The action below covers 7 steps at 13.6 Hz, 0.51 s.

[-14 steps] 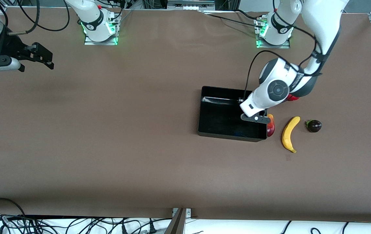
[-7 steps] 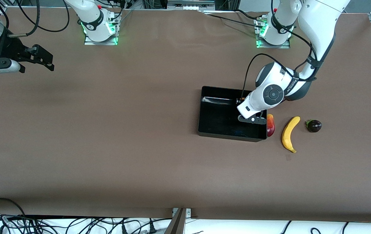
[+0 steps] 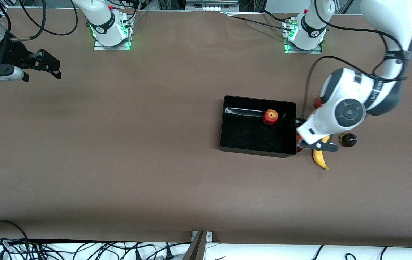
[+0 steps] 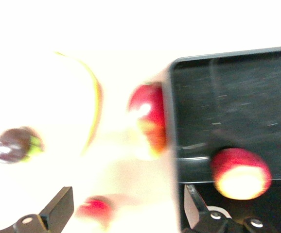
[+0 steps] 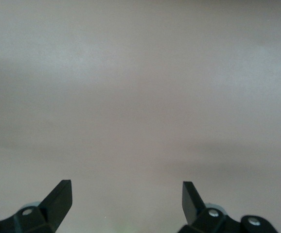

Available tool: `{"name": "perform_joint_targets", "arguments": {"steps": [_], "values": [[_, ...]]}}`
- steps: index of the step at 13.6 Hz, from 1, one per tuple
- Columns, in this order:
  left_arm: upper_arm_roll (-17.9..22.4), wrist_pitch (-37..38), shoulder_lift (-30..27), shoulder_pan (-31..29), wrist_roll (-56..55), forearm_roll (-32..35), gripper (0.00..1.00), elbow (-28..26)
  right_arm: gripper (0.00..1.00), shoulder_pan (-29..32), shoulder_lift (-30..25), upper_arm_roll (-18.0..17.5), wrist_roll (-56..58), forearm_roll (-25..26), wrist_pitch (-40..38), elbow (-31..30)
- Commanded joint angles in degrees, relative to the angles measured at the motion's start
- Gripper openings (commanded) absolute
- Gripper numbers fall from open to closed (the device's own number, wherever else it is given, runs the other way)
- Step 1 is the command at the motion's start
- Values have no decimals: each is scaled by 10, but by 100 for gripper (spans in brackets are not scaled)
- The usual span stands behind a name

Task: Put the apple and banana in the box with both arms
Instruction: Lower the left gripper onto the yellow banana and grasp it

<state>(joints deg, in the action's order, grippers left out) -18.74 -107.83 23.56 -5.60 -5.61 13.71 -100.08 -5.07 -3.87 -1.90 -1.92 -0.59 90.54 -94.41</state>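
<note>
Apple (image 3: pixel 270 117): lying inside the box (image 3: pixel 242 144), close against the wall farthest from the front camera; first half of the task judged done.
Box: sitting on the counter (image 3: pixel 155 162) toward the left arm's end, holding nothing but the apple.
Banana (image 3: pixel 321 159): lying on the counter just beside the box, toward the left arm's end, partly hidden under the left arm's wrist; not yet gripped.
Left pincer (image 3: pixel 317 145): hanging over the strip of counter between box and banana, fingers (image 4: pixel 58 208) standing wide apart, clamping nothing.
Right pincer (image 3: pixel 43 64): waiting over bare counter at the right arm's end, well apart from everything, fingers (image 5: pixel 59 197) spread wide and gripping nothing.
Mango-shaped fruit (image 4: pixel 148 119): resting against the outside of the box wall beside the banana; not wanted.
Dark round fruit (image 3: pixel 348 139): sitting near the banana, toward the left arm's end; not wanted.
Small red fruit (image 4: pixel 96 209): showing blurred in the left wrist view near the finger, on the counter outside the box; not wanted either.
Step in hand: seemingly turning to the banana, with the apple delivered.
Next move: calling for centring the spread fingers across the banana's middle, crosswise to its length, lowering, then closing.
Risk: crowding from the mango-shaped fruit beside the banana, likely getting nudged or caught by a finger.
</note>
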Motion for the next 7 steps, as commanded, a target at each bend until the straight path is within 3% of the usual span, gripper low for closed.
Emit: {"name": "perform_joint_targets", "arguments": {"steps": [1,3,7], "values": [[-2,-47,50,-42,115,34,100,9,100,4,1,-5,-6,3,-2,9],[-3,-105,81,-80,207,34,100,5,100,4,1,-5,-6,3,-1,9],[-2,-184,100,-93,228,34,99,-48,100,4,1,-5,-6,2,-2,8]]}}
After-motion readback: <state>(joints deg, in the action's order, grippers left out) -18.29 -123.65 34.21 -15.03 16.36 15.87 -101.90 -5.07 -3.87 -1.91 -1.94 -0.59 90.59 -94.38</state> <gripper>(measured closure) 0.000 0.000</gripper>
